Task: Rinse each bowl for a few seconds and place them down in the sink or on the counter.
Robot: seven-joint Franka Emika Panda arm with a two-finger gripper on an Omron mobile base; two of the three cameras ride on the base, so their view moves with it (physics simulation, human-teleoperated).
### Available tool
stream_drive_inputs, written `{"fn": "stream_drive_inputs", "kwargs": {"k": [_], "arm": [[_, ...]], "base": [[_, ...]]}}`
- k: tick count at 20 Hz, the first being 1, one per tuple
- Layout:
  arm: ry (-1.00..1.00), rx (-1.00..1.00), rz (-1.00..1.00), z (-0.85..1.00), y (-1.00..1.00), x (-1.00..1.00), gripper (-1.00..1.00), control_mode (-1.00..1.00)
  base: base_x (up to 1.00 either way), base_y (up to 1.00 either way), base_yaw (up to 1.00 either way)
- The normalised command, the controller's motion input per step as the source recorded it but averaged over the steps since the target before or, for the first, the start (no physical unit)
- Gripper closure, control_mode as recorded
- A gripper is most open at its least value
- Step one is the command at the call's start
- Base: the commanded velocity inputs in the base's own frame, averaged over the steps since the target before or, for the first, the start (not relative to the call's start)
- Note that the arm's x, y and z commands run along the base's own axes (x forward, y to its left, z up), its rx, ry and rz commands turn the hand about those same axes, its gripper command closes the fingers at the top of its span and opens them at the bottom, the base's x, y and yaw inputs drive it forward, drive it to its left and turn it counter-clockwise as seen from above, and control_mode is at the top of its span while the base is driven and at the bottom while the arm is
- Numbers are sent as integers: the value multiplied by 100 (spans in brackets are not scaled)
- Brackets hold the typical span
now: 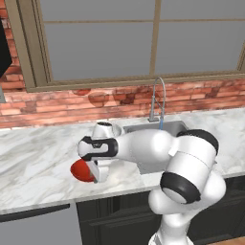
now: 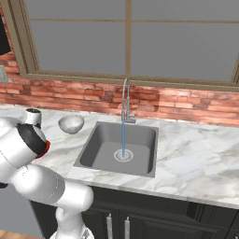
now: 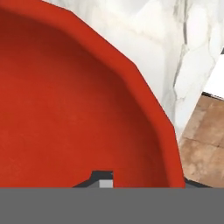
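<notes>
Near the counter's (image 1: 43, 158) front edge, left of the sink (image 2: 95, 144), the gripper (image 1: 97, 173) meets the red bowl (image 1: 82, 171) — jaw spread indiscernible — so withdraw straight, without dragging the rim.

White marble counter (image 2: 196, 154) with speckled bowl (image 2: 71, 123) beside sink (image 2: 119, 148).

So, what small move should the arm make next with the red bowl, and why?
Probably finish opening the claw and lift straight up. The red bowl is low at the front edge of the counter, left of the sink; whether it rests there I cannot tell. Water runs from the faucet, and the white bowl waits behind.
</notes>
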Motion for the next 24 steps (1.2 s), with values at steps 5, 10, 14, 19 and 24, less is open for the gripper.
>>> {"fn": "stream_drive_inputs", "kwargs": {"k": [5,10,14,19,24], "arm": [[7,0,2,-33,8,0,-100,-100],[0,0,3,-5,0,-5,-100,-100],[0,2,2,4,0,-11,-100,-100],[0,5,1,30,4,-13,-100,-100],[0,4,1,41,8,-12,-100,-100]], "base": [[0,0,0],[0,0,0],[0,0,0],[0,0,0],[0,0,0]]}}
